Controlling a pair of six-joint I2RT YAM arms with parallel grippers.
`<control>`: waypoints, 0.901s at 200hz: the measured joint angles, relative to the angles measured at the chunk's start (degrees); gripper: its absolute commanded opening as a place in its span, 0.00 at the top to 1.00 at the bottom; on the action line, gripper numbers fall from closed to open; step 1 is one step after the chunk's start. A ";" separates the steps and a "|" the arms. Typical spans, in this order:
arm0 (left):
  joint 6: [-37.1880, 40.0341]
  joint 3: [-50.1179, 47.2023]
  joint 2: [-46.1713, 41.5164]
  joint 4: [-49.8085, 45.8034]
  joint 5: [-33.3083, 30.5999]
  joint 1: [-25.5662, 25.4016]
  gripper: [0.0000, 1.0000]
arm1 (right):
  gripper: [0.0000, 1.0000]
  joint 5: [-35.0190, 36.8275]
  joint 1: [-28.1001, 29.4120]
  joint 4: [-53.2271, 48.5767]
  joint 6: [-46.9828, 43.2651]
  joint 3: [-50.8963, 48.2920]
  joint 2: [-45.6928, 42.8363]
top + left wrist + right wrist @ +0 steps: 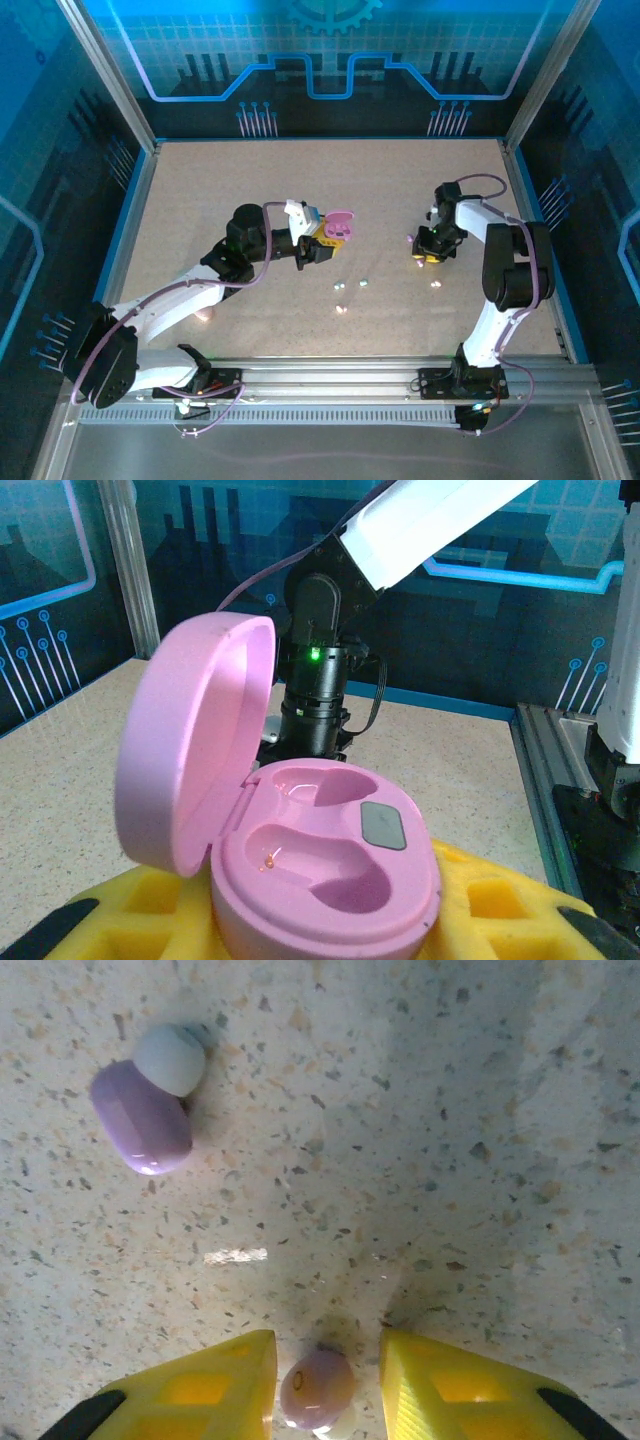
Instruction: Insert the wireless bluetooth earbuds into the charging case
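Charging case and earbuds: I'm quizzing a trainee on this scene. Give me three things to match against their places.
Things:
1. charging case
2. far earbud
3. near earbud

Places:
a. between the open fingers of the right gripper
b. lying on the table, ahead of the fingers
c. lid open, held in the left gripper

Pairs: 1-c, 2-b, 3-a

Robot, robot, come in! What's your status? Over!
Left pincer shut on open, empty charging case. Right pincer open, straddling one earbud on the table. Second earbud lies apart, not blocking.
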 measured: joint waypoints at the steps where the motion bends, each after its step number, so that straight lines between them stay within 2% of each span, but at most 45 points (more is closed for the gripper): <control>1: 0.00 0.00 0.00 0.02 0.00 0.00 0.74 | 0.66 0.02 0.02 0.00 0.00 0.00 0.02; 180: 0.00 0.00 0.00 0.02 0.00 0.00 0.74 | 0.71 1.57 2.29 -2.47 -1.36 2.60 1.55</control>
